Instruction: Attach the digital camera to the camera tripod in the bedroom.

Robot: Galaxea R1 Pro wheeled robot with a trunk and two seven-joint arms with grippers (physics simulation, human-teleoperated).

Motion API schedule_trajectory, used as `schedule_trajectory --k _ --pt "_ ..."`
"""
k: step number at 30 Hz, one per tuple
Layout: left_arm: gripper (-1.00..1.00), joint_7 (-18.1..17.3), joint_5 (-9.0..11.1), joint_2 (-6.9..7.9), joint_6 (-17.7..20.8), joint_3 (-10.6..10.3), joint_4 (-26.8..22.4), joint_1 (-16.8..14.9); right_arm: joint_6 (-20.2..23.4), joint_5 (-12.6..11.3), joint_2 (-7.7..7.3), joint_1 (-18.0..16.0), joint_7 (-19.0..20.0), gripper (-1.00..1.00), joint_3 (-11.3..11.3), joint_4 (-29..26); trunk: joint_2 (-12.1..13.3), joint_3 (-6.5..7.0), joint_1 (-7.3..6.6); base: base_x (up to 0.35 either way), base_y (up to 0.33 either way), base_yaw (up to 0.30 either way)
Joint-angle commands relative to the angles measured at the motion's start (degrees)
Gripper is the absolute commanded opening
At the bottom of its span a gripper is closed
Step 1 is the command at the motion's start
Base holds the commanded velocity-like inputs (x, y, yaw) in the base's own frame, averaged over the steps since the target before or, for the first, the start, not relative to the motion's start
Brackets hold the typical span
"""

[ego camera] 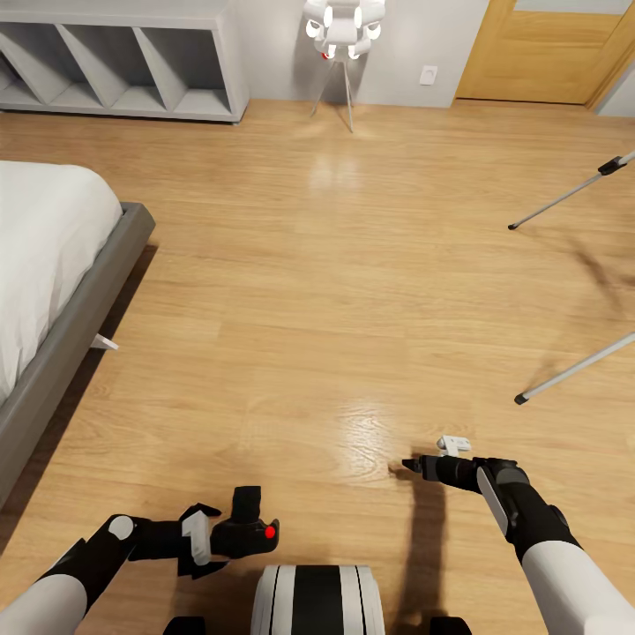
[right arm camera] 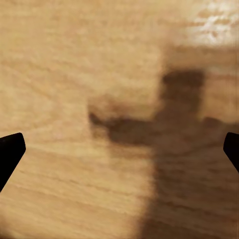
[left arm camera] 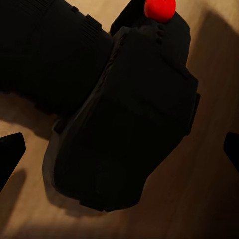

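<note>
Right now, camera: the digital camera [ego camera: 247, 529], black with a red button, sits low in the head view at the left gripper [ego camera: 231, 534], just ahead of the robot's base [ego camera: 316, 600].
Left claw: in the left wrist view the digital camera [left arm camera: 124, 124] lies before the lens, while the two fingertips [left arm camera: 10, 154] show wide at the picture's edges; whether they bear on the body or it rests further in the claw, I cannot tell.
Right claw: the right gripper [ego camera: 414, 465] hangs over bare floor [ego camera: 335, 291]; the right wrist view has its fingertips [right arm camera: 11, 149] set wide with nothing but planks and shadow between.
Tripod: two silver legs of the camera tripod [ego camera: 564, 196] with black feet reach in from the right edge, well apart from both arms.
Room: bed [ego camera: 53, 265] at left, grey cube shelves [ego camera: 123, 62] and a white-ball floor lamp [ego camera: 342, 26] at the far wall, oak door [ego camera: 547, 48] beyond.
Risk: the camera's seat looks uncertain, so I judge that a turn of the base toward the tripod could shake it loose; a swinging right arm might also knock a leg.
Hidden: the tripod's head and third leg are cut off, so the mounting point cannot be judged; the camera's underside is too dark to read.
</note>
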Motion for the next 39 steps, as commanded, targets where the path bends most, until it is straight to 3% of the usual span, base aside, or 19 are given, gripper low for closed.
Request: schedule_trajectory --k 1,19,32,39 --pt "1.00 -0.23 -0.36 -0.03 -0.19 0.29 -0.02 -0.01 0.35 0.05 0.02 -0.02 0.23 1.00 -0.17 -0.06 -0.01 -0.03 -0.01 0.000 0.000 0.000" --pt "1.00 -0.33 -0.37 0.08 -0.20 0.22 0.78 -0.01 0.46 0.11 0.06 -0.02 -0.25 1.00 -0.17 -0.06 -0.01 -0.03 -0.01 0.000 0.000 -0.087" --pt "1.00 -0.35 -0.37 1.37 -0.12 0.23 1.04 -0.01 0.37 0.11 0.02 -0.02 -0.26 1.00 -0.17 -0.06 -0.01 -0.03 -0.01 0.000 0.000 -0.003" --pt "1.00 -0.35 -0.37 2.76 -0.11 0.26 1.40 -0.01 0.37 0.11 0.02 -0.02 -0.24 1.00 -0.17 -0.06 -0.01 -0.03 -0.01 0.000 0.000 0.000"
